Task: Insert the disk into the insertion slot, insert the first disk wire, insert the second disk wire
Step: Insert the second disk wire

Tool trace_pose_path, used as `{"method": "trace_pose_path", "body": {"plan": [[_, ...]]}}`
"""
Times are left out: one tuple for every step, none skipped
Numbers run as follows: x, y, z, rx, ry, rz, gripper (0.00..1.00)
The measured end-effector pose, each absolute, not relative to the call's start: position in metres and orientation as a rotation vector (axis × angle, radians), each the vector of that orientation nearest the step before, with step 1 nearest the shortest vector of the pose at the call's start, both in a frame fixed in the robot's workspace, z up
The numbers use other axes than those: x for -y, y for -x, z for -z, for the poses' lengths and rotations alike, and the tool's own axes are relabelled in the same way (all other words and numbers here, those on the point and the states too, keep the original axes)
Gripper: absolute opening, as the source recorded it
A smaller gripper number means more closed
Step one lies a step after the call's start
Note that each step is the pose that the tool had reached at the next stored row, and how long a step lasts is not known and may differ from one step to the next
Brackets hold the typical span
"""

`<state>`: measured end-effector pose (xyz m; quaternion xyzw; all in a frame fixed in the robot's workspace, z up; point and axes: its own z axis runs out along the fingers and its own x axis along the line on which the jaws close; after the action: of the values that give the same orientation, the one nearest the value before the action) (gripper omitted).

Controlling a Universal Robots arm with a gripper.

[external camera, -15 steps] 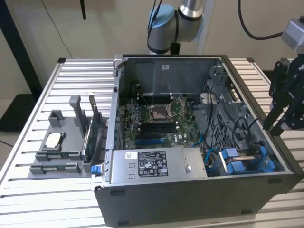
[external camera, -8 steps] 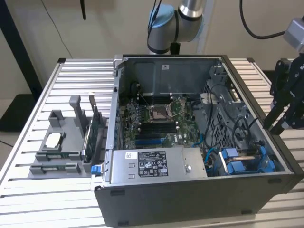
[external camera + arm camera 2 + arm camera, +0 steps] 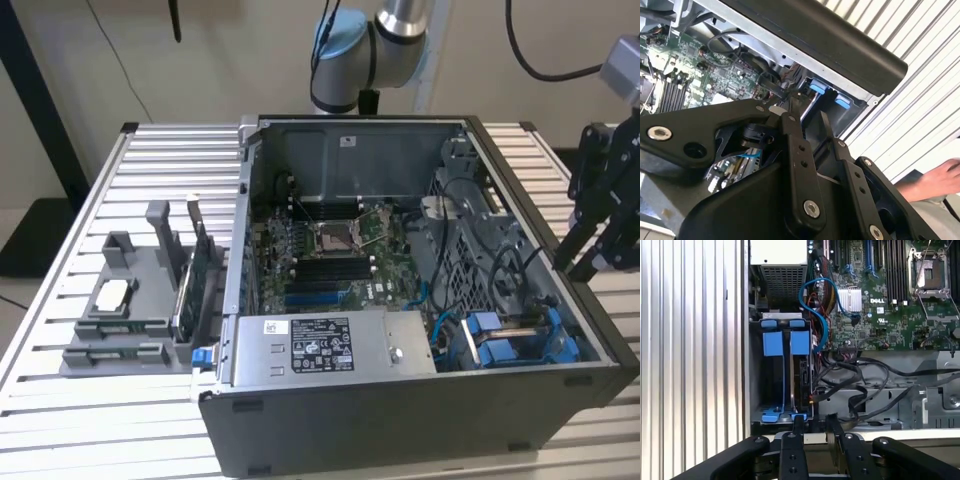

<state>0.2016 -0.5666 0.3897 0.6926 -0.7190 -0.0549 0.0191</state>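
**A:** What sits on the exterior view's left of the computer case (image 3: 400, 420)?

**B:** A grey parts holder (image 3: 125, 330). It's on the slatted bench (image 3: 60, 290), just beside the case wall, with small components in it.

**A:** And inside the case?

**B:** The motherboard (image 3: 330, 250) lies across the middle of the case. A grey power-supply box (image 3: 320, 345) stands against the case's near wall. The insertion slot (image 3: 515, 340) is in the near corner on the exterior view's right, with its blue rails showing.

**A:** Where's the disk?

**B:** In the first wrist view the disk (image 3: 802, 377) stands on edge inside the slot. It's in the blue-railed compartment nearer the motherboard. A blue cable (image 3: 822, 310) loops past one end of it and black cables (image 3: 865, 375) crowd the other. I can't tell whether any of them is plugged in.

**A:** And the pincer?

**B:** The pincer (image 3: 580, 250) hangs above the case, near its wall on the exterior view's right, and isn't touching it. Its fingers are parted by a moderate gap and grip nothing.

**A:** How does the disk lie relative to it?

**B:** In the first wrist view the disk is within the case, just beyond the fingertips (image 3: 799, 422). It's roughly in line with one of them and apart from both.

**A:** Anything further right?

**B:** In the second wrist view, a person's hand (image 3: 935, 182) is outside the case.
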Motion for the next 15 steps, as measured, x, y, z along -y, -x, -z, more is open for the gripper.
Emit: {"method": "trace_pose_path", "body": {"plan": [[0.5666,-0.2022,-0.3903,2.23,-2.148,0.174,0.33],[0.5666,-0.2026,-0.3909,2.229,-2.147,0.177,0.33],[0.5666,-0.2028,-0.3913,2.228,-2.146,0.179,0.33],[0.5666,-0.2028,-0.3912,2.228,-2.146,0.183,0.33],[0.5666,-0.2028,-0.3911,2.231,-2.15,0.193,0.33],[0.5665,-0.2028,-0.391,2.238,-2.159,0.212,0.33],[0.5665,-0.2029,-0.3907,2.243,-2.166,0.229,0.33],[0.5665,-0.2029,-0.3903,2.248,-2.172,0.245,0.33],[0.5665,-0.203,-0.3899,2.253,-2.178,0.259,0.33],[0.5665,-0.2035,-0.3893,2.256,-2.182,0.269,0.33],[0.5665,-0.2052,-0.3889,2.256,-2.182,0.27,0.33],[0.5665,-0.2074,-0.3887,2.255,-2.181,0.271,0.33],[0.5665,-0.2098,-0.3885,2.255,-2.18,0.273,0.33],[0.5667,-0.2113,-0.3882,2.254,-2.18,0.273,0.33],[0.567,-0.2119,-0.3877,2.254,-2.18,0.274,0.33]]}}
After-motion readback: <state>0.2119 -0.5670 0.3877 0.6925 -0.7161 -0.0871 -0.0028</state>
